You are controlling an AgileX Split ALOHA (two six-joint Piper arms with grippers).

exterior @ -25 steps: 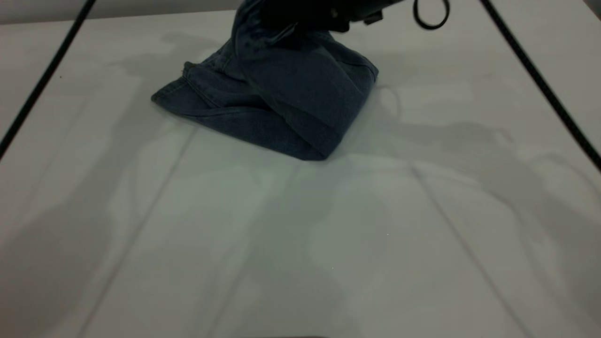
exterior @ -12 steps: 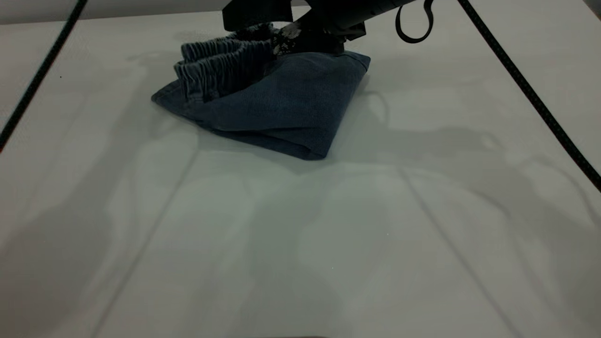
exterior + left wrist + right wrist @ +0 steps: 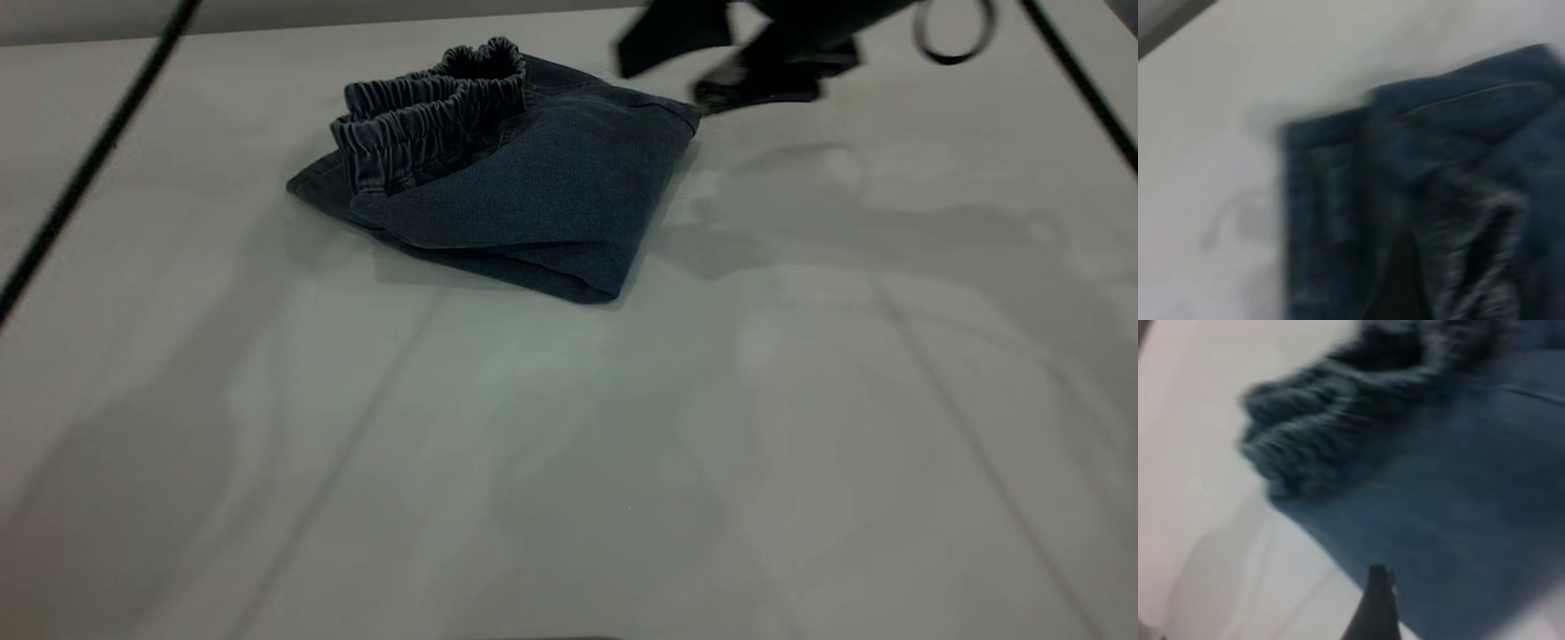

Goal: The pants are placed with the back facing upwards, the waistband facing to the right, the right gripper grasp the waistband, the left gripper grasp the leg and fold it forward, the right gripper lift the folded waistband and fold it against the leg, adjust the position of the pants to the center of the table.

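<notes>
denim, folded into a compact bundle, makes up the pants [image 3: 516, 178], which lie on the table [image 3: 569, 462] toward its far edge, left of the middle and well short of the centre. the elastic waistband [image 3: 427, 111] sits gathered and puckered on top, along the bundle's left and far side. a smooth folded panel faces the near edge.

the right gripper [image 3: 756, 67] hangs above the table near the far edge, just beside the bundle's far right corner and apart from the cloth. it holds nothing. its fingers are spread wide open; the right wrist view shows one dark fingertip [image 3: 1377, 600] over the denim and nothing between the fingers. the left gripper is not visible in any view; the left wrist view shows only the pants [image 3: 1425, 213] and bare table.

handling, as a judgement:
- the cloth is soft and limp but thick in its stacked layers; it will sag and unfold if lifted by one layer only.
- it appears light for the arms, and it should slide over the smooth table without much drag.
- the ribbed waistband offers a bulky, grippy hold, yet pulling there risks opening the top fold.
- for moving the bundle toward the centre, a better hold is the folded near edge or a corner, with all layers pinched together, or a flat push against the side.

the folding looks complete; centring remains.
</notes>
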